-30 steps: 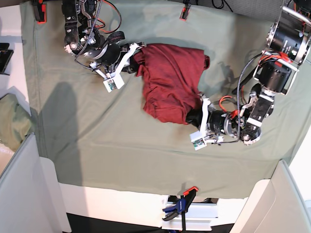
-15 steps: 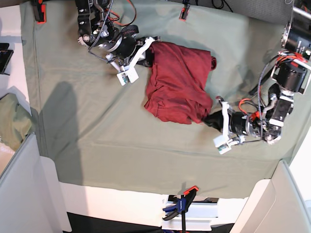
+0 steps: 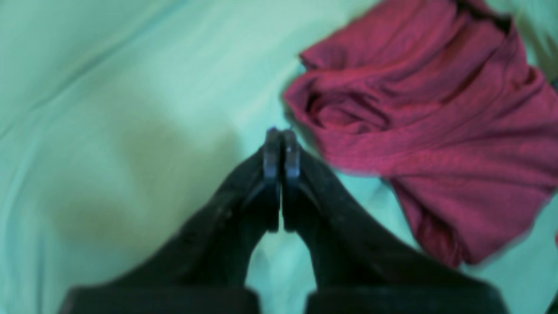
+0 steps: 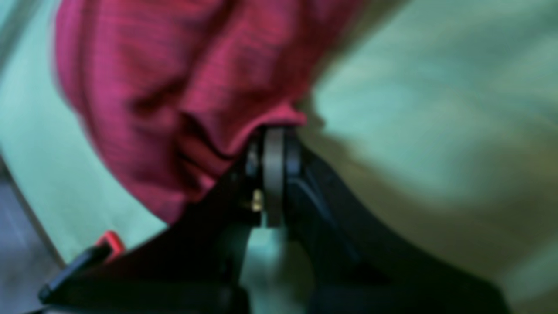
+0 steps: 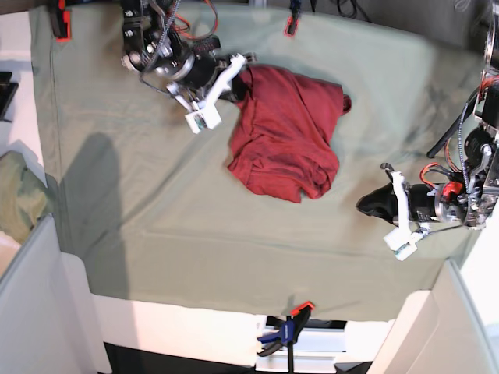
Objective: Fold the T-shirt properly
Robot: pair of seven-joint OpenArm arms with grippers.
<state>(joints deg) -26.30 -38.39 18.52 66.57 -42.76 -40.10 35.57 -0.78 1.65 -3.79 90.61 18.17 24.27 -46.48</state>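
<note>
Crumpled T-shirt (image 5: 285, 132) lies on the pale green table cloth (image 5: 156, 218), near its middle. Right gripper (image 4: 273, 131), jaws closed, pinches the shirt's edge. Left gripper (image 3: 281, 137), jaws pressed together and holding nothing, sits apart from the shirt.

1. No writing, label, brand or number can be read anywhere from here.
2. The T-shirt (image 5: 284, 132) is plain, unprinted.
3. The wrist views are too blurred for any lettering.
</note>
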